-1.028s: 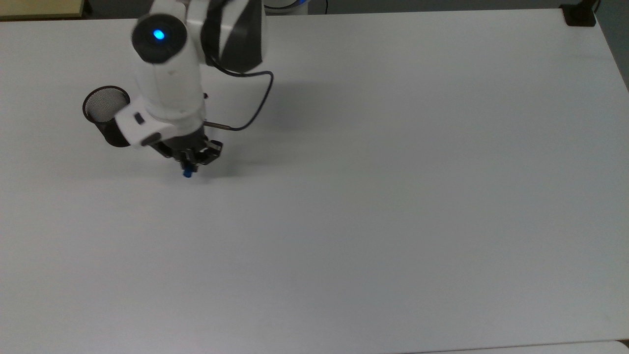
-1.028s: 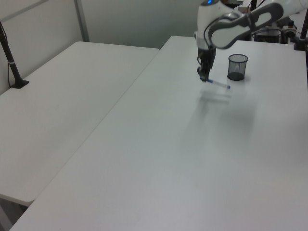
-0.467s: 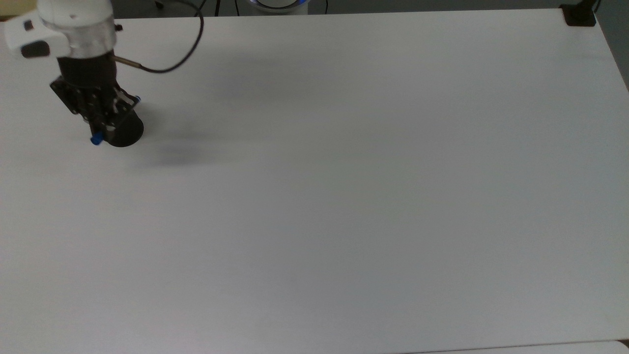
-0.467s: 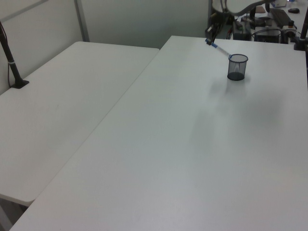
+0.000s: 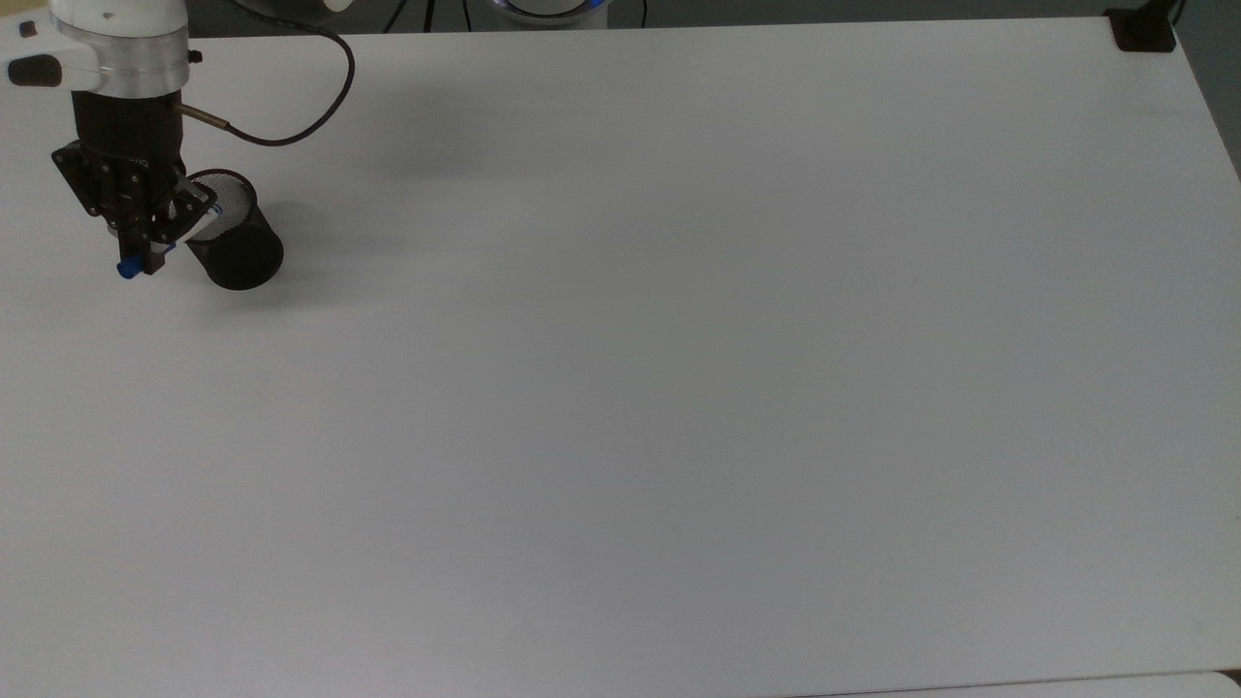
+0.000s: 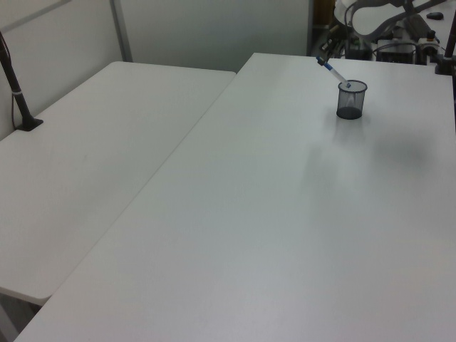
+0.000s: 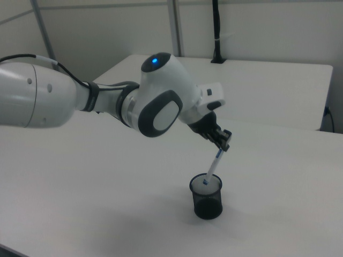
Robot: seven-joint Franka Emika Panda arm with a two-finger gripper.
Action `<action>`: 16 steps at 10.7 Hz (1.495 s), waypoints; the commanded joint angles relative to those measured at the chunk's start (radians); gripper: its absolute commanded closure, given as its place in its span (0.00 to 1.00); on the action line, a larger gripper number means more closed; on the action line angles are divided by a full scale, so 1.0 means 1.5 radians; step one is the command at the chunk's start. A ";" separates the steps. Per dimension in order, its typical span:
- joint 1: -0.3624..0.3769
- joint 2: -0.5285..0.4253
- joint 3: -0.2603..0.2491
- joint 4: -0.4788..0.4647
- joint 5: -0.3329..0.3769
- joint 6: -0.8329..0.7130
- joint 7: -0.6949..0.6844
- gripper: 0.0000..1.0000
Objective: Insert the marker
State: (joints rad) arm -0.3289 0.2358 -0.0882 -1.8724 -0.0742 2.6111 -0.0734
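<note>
A black mesh cup (image 5: 238,247) (image 6: 351,100) (image 7: 207,198) stands upright near the top view's left edge of the white table (image 5: 679,388). The marker (image 7: 213,165) (image 6: 332,71), white-barrelled with blue ends, hangs tilted over it. Its lower end sits just inside the cup's mouth. My gripper (image 5: 143,248) (image 7: 223,142) is shut on the marker's upper part, up and beside the cup's rim. The marker's blue top end (image 5: 128,269) sticks out past the fingers.
The arm's black cable (image 5: 291,131) loops above the cup. A black clamp (image 5: 1144,29) sits at the table's far corner in the top view's upper right. A second white table (image 6: 92,157) with a black post (image 6: 16,82) adjoins on the left view's left.
The gripper carried the marker up off the table and over to the cup. In the last half second it shifted toward the top view's left, and the marker's lower end dipped into the cup's mouth.
</note>
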 commanded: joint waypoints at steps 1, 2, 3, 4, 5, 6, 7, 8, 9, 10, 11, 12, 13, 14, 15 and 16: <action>0.000 -0.038 -0.009 -0.049 0.013 0.014 -0.036 0.99; 0.000 -0.050 -0.009 -0.065 0.013 0.014 -0.037 0.96; 0.000 -0.064 -0.009 -0.080 0.013 0.010 -0.043 0.77; 0.000 -0.075 -0.009 -0.092 0.013 0.009 -0.044 0.47; 0.002 -0.081 -0.009 -0.092 0.013 -0.005 -0.044 0.19; 0.008 -0.087 -0.008 -0.086 0.013 -0.042 -0.042 0.00; 0.013 -0.093 -0.005 -0.080 0.014 -0.060 -0.042 0.00; 0.032 -0.090 -0.002 -0.063 0.016 -0.088 -0.041 0.00; 0.065 -0.085 -0.002 -0.039 0.018 -0.133 -0.041 0.00; 0.099 -0.085 -0.002 -0.021 0.017 -0.175 -0.038 0.00; 0.134 -0.088 -0.002 -0.010 0.017 -0.208 -0.038 0.00; 0.164 -0.089 -0.001 0.012 0.017 -0.253 -0.038 0.00; 0.197 -0.087 -0.001 0.043 0.016 -0.310 -0.029 0.00; 0.223 -0.088 -0.002 0.072 0.015 -0.364 -0.002 0.00; 0.243 -0.090 -0.001 0.102 0.011 -0.420 0.027 0.00; 0.266 -0.093 -0.002 0.124 0.006 -0.482 0.043 0.00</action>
State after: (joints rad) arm 0.0025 0.1154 -0.0757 -1.7638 -0.0684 2.0711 -0.0637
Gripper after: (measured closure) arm 0.000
